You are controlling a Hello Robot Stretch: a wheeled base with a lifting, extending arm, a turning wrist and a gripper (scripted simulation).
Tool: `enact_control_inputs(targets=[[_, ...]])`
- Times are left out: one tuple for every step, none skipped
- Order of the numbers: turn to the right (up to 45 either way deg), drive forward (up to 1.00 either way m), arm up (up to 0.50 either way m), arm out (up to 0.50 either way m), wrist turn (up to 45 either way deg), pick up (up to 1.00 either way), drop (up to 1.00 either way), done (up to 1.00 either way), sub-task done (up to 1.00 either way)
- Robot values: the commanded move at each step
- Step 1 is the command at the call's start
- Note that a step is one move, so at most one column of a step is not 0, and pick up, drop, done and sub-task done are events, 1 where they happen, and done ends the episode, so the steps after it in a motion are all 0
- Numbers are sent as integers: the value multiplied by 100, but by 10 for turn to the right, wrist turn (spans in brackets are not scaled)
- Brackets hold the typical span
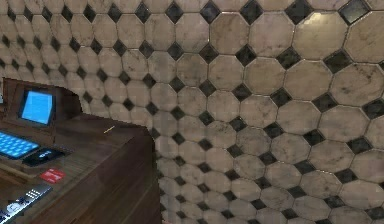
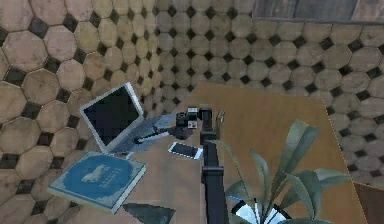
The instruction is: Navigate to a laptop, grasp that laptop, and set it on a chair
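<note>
One laptop (image 1: 37, 106) (image 2: 112, 116), one book (image 2: 97, 181), one plant (image 2: 283, 178)

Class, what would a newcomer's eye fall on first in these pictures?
In the arm side view, an open laptop stands at the left of the wooden table, with a leafy plant at the lower right. In the forward view's lower left, a blue screen glows on a dark desk.

The arm (image 2: 212, 185) is a dark square bar. Its end effector (image 2: 188, 123) is a dark, compact body with thin fingers.
</note>
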Motion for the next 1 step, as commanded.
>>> enact_control_inputs(targets=[[0, 0, 0, -8, 0, 0, 0, 0, 0]])
